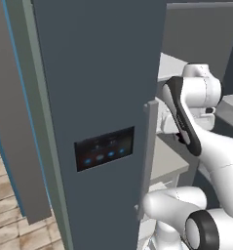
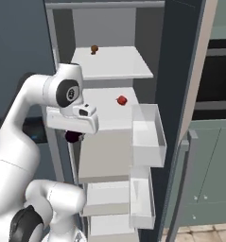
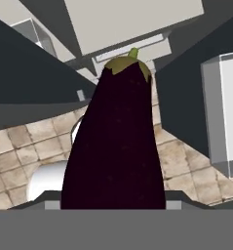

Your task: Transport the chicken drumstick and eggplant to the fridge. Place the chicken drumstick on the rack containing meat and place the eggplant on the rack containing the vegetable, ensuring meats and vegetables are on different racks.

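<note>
Your gripper is clamped on the eggplant, which runs up the middle of the hand view with its green cap at the far end. You have it at the open fridge, beside the beige shelf, below the shelf with the small red item.
</note>
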